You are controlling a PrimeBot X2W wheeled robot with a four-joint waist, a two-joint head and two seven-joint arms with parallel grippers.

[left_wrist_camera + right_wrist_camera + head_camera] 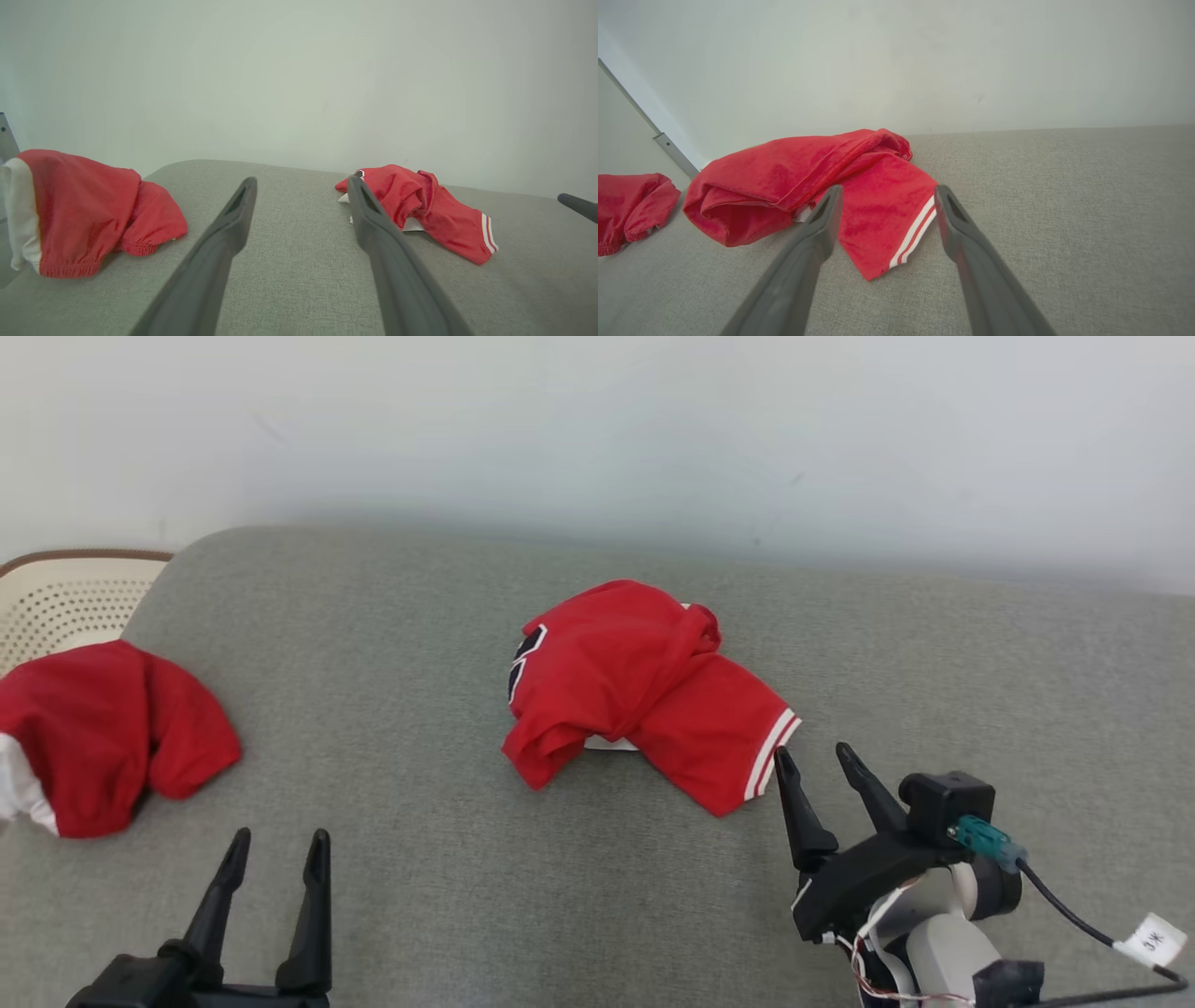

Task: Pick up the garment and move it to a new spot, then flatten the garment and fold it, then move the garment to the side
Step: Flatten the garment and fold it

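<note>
Head view: the red garment (644, 691) lies crumpled in the middle of the grey fabric surface (420, 859), its white-striped hem just beside the right pincer (811, 749), spread wide and empty. The left pincer (281, 834), equally wide, sits near a second red garment (103, 737).

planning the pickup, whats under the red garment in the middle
A white scrap peeks out beneath the red garment, which lies on the grey cushion. Whether it is lining or a separate thing is covered.

Cream perforated basket (65, 602), grey cushion (560, 896)
</note>
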